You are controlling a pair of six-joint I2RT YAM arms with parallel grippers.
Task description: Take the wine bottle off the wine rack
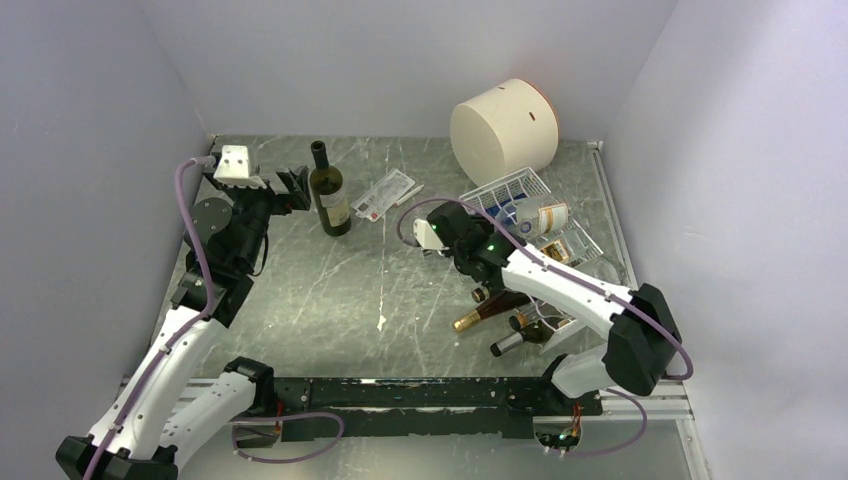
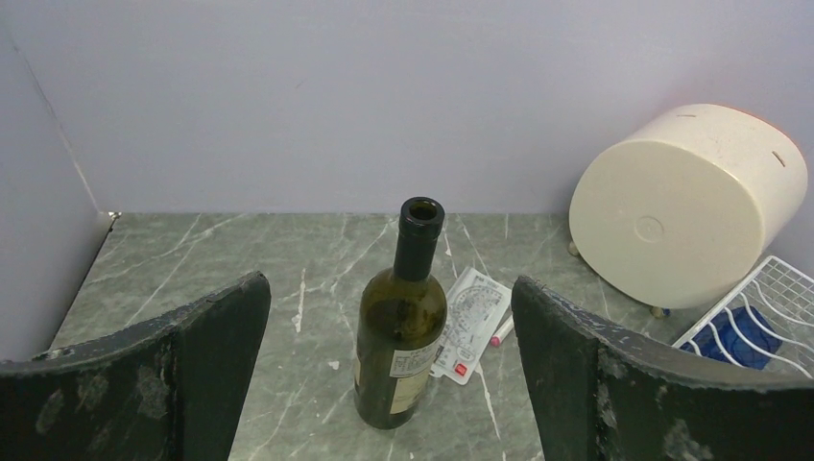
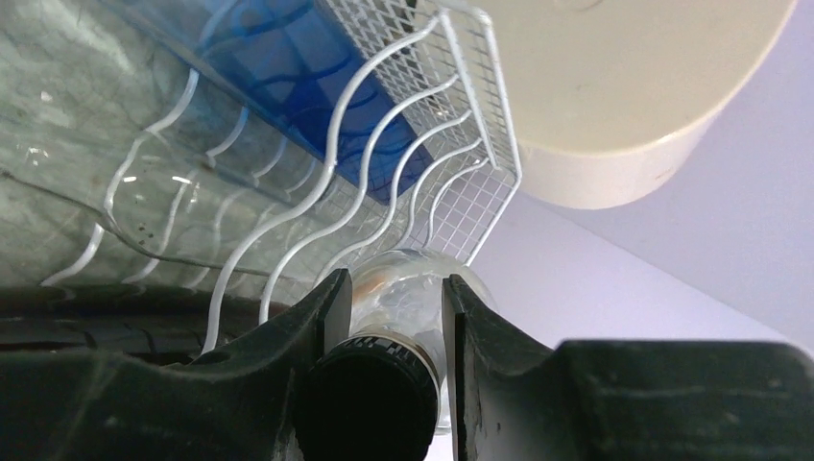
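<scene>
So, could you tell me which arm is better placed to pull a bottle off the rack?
Right. The right gripper is at the wine rack, clamped on the neck of a clear bottle; the left gripper is open, facing an upright green bottle across the table.

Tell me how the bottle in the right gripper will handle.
The clear bottle looks like smooth glass, so it may slip in the right gripper. Held only by the neck, it will probably droop, and could snag the wine rack.
</scene>
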